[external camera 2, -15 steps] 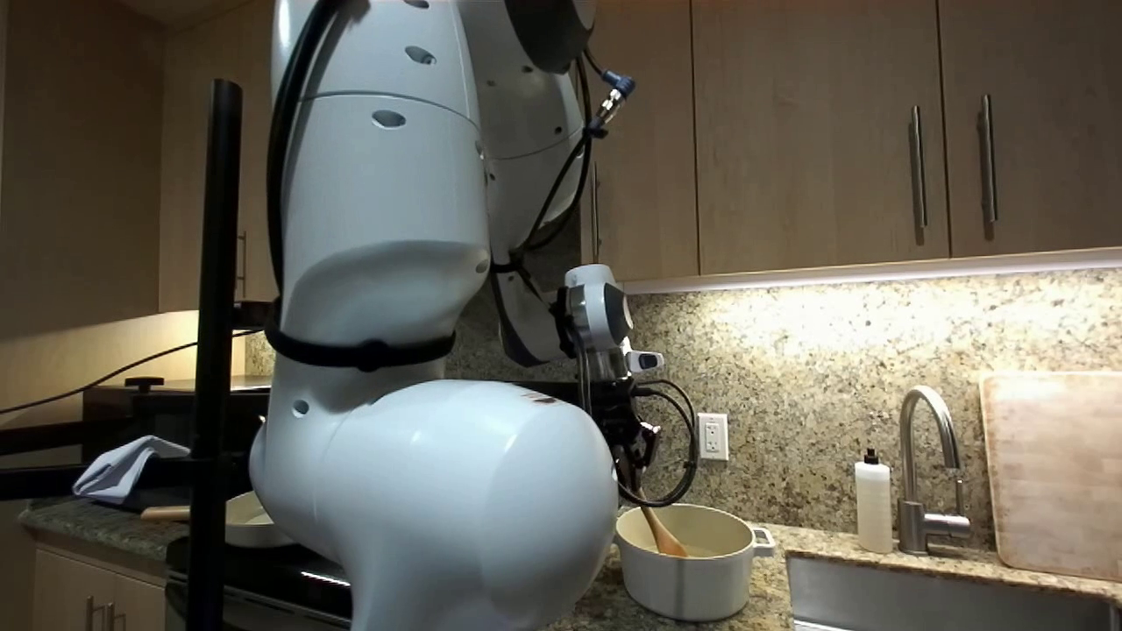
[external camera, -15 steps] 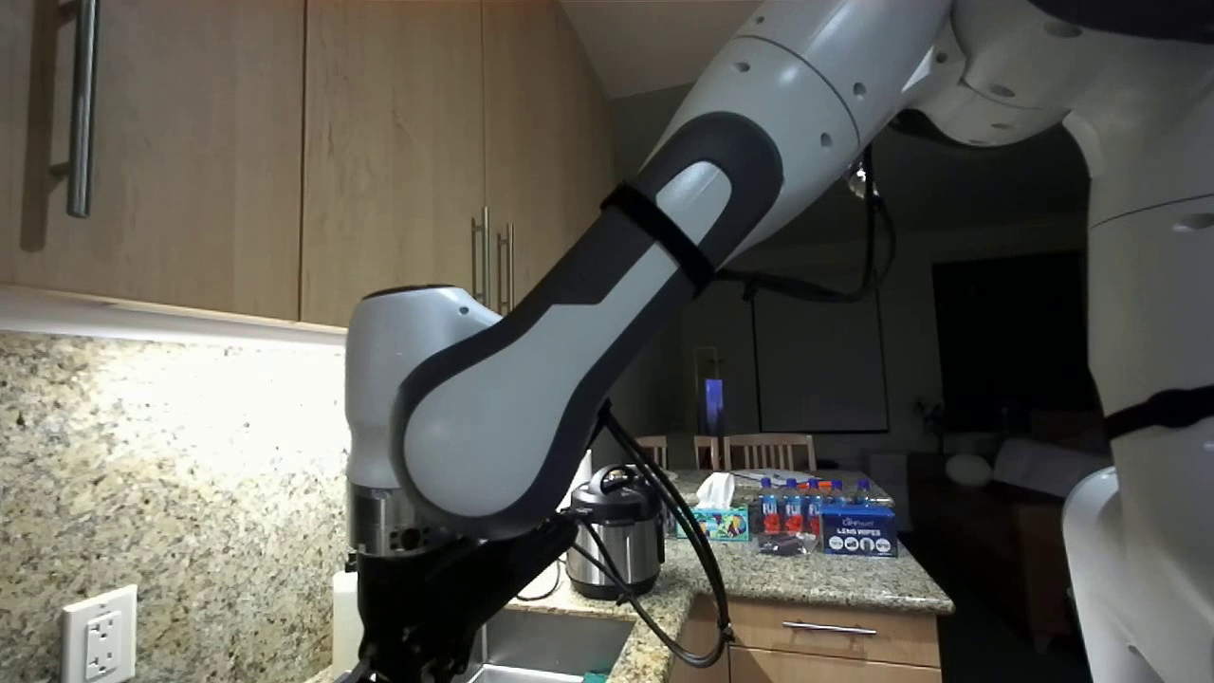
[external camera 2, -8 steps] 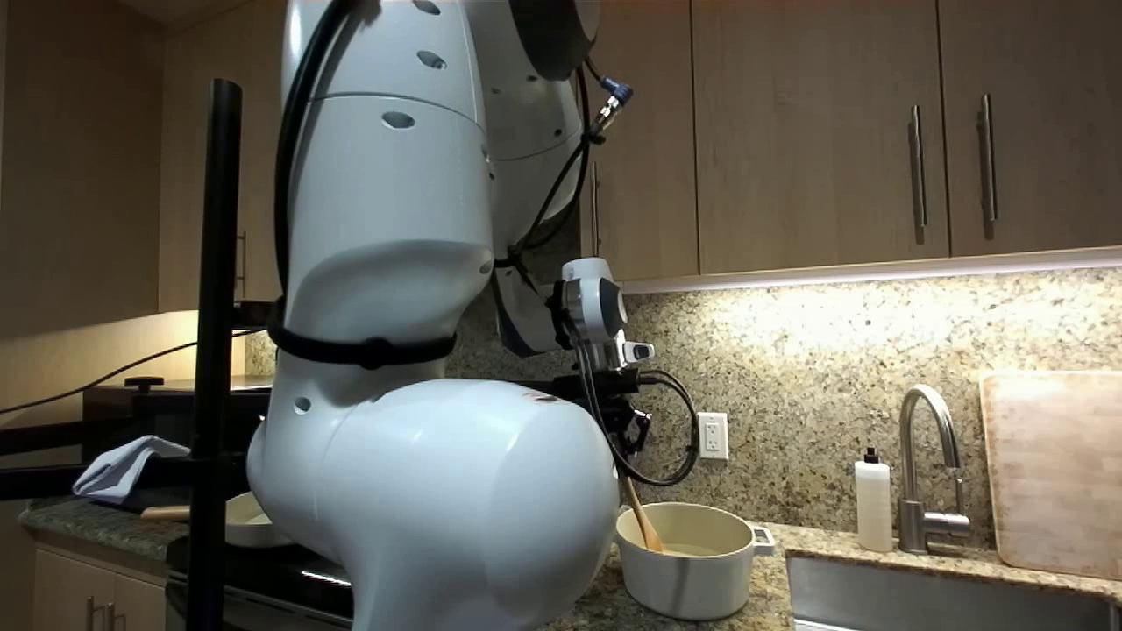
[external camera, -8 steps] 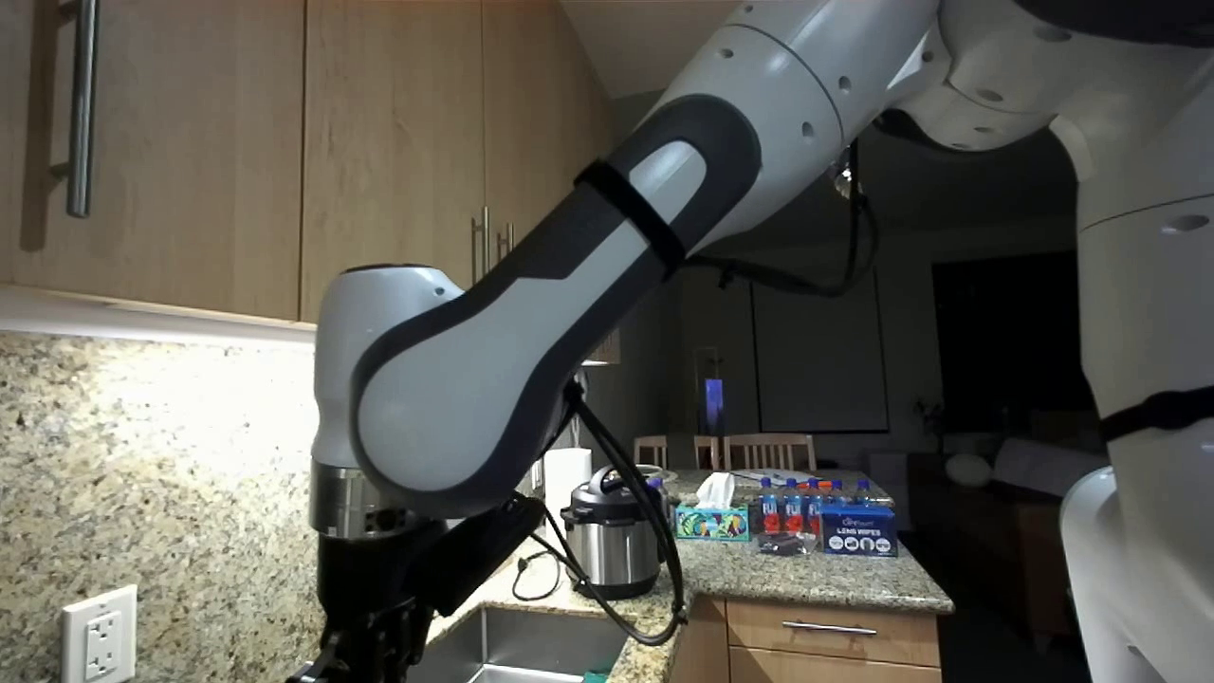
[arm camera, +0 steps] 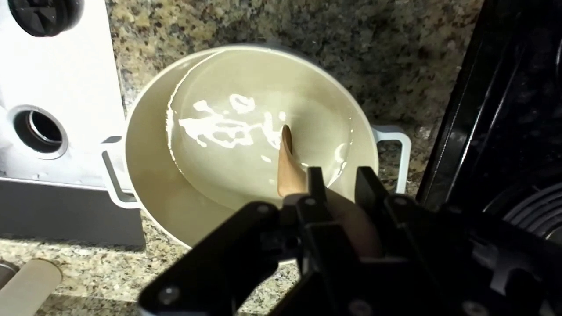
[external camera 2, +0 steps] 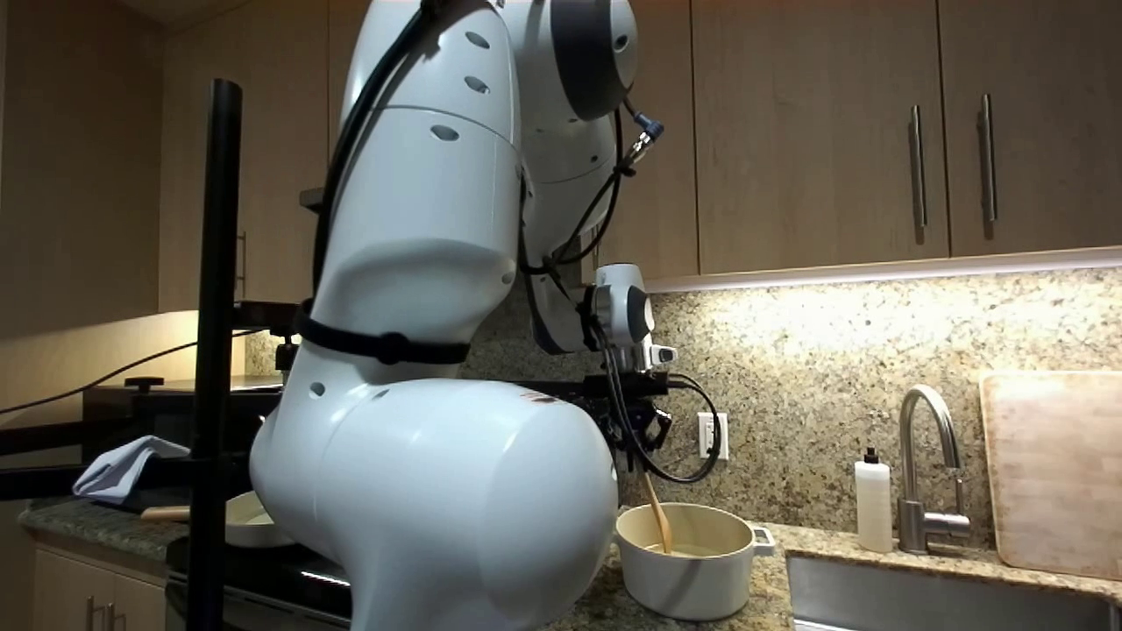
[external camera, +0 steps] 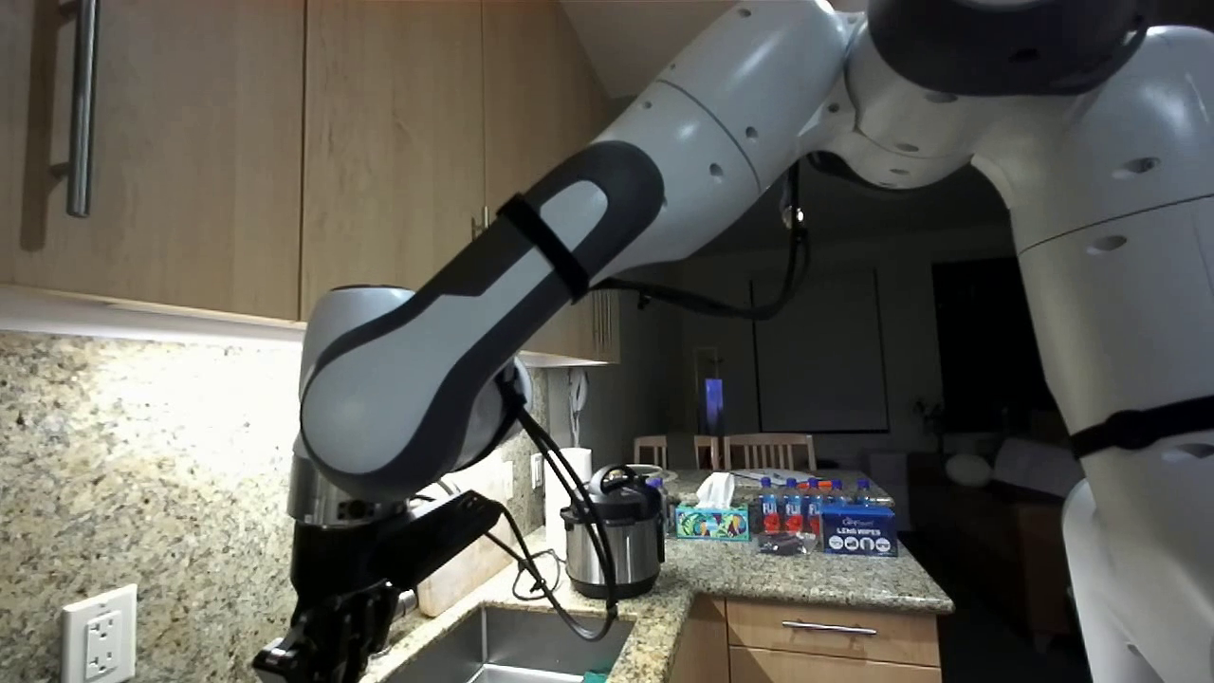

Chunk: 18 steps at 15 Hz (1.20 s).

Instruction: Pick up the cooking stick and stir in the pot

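In the wrist view the gripper (arm camera: 340, 186) is clenched on the handle of a wooden spoon (arm camera: 291, 175), its two fingers (arm camera: 317, 193) standing one on each side of the wood (one finger covers part of the handle, and the stretch nearest the camera is blurred). The spoon reaches out past the fingers and down inside a pale pot (arm camera: 147, 171), so the pot sits beneath the gripper with the spoon running from one to the other. The spoon's head is in the clear liquid (arm camera: 246, 175) near the middle of the pot; whether it touches the bottom cannot be told. Bright, wavy glints lie on the liquid just beside the head. In an exterior view the spoon stands steeply tilted, its lower end within the pot and its upper end leading up to the gripper, whose dark parts are hard to make out there. The pot stands upright on the speckled counter (arm camera: 197, 22), between the sink (arm camera: 88, 74) and the black stove (arm camera: 500, 145). Along the back of the sink stand a soap bottle (external camera 2: 873, 506), a faucet (external camera 2: 912, 530) and a cutting board (external camera 2: 1052, 473).
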Available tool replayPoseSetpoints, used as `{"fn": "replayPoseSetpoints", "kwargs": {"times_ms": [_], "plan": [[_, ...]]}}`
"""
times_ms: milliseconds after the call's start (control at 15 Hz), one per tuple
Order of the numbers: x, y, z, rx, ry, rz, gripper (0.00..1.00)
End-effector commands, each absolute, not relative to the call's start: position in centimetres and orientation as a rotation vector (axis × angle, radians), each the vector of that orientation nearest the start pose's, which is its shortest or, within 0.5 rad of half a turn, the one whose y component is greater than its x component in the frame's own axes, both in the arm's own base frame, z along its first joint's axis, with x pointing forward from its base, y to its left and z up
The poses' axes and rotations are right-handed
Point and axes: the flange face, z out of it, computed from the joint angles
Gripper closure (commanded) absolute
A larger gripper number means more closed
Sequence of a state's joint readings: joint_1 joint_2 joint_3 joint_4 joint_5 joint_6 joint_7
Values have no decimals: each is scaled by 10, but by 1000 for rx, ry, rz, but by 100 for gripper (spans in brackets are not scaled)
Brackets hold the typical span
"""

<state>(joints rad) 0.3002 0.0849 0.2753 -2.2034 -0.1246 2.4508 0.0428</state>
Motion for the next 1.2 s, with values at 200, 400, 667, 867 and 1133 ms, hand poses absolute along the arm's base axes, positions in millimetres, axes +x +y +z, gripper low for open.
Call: {"fn": "replayPoseSetpoints", "kwargs": {"times_ms": [200,400,667,867,1133], "plan": [[512,286,346,-2990,-800,-227,94],[512,269,353,-3012,-695,-261,94],[508,246,356,-3051,-559,-304,94],[503,231,353,-3073,-471,-299,94],[480,230,344,-3110,-504,-293,94]]}}
